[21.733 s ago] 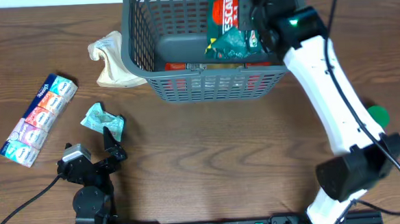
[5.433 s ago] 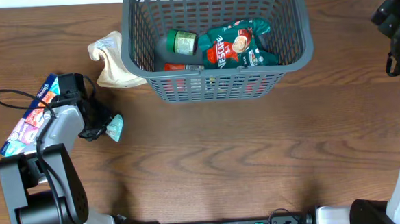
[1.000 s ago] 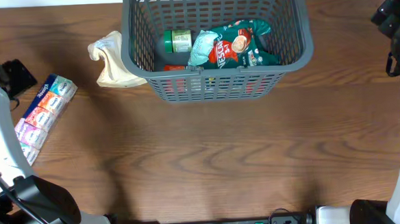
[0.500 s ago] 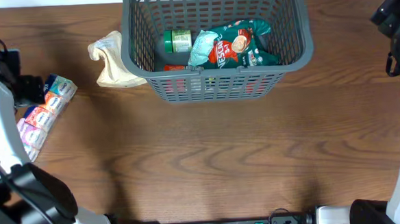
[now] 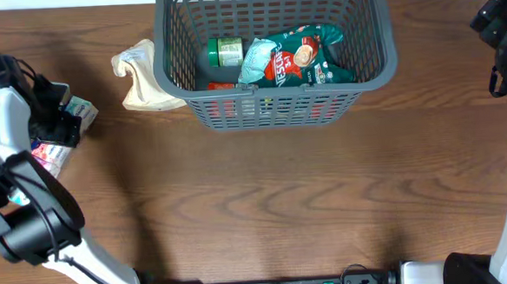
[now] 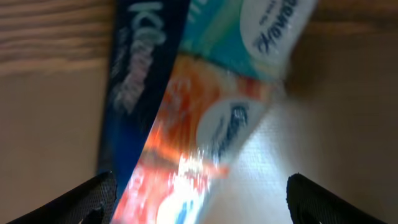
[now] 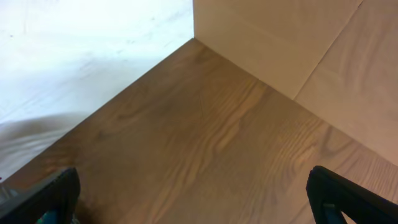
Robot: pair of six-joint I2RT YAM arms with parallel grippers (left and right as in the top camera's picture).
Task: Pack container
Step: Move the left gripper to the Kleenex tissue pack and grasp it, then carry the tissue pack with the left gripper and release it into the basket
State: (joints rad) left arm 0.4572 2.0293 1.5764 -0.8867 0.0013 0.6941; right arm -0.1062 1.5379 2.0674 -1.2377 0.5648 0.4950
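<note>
The left gripper (image 5: 59, 123) has been brought in from the 9 o'clock edge over the tissue pack (image 5: 82, 108), jaws spread wide. The teal packet (image 5: 254, 60) has been placed inside the container (image 5: 278, 104).

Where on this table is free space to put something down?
Free: the bare wood in front of the container, across to the right arm. Crowded: left side, where the beige cloth lies beside the container and the open left gripper hovers over the tissue pack.
</note>
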